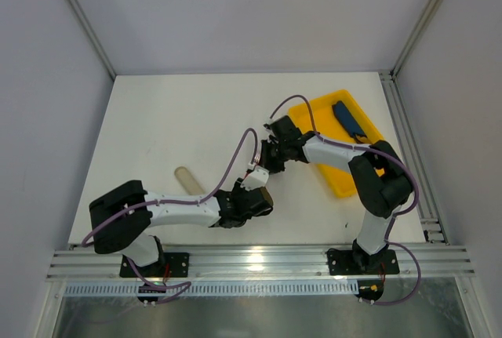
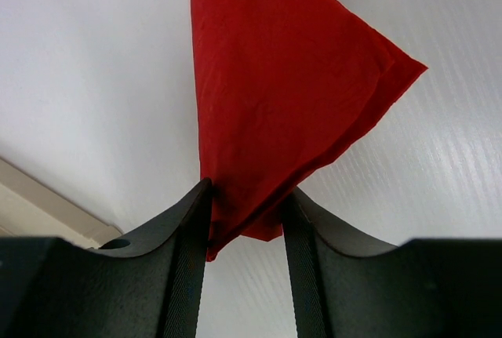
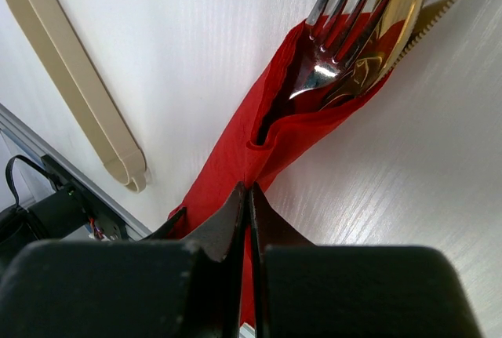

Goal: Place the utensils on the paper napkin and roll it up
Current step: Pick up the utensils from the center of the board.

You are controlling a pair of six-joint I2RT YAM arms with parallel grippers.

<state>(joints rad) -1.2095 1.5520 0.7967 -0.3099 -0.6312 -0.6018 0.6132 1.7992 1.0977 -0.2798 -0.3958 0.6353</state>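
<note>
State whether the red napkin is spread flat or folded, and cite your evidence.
Folded. The red napkin wraps the fork and spoon like a pocket, heads sticking out; the left wrist view shows layered edges.

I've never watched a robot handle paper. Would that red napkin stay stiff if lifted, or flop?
Probably floppy: the napkin is thin, creased and folded. It likely weighs little, so the fork and spoon inside would pull it down. Pinched in the right gripper, it may tear if tugged.
</note>
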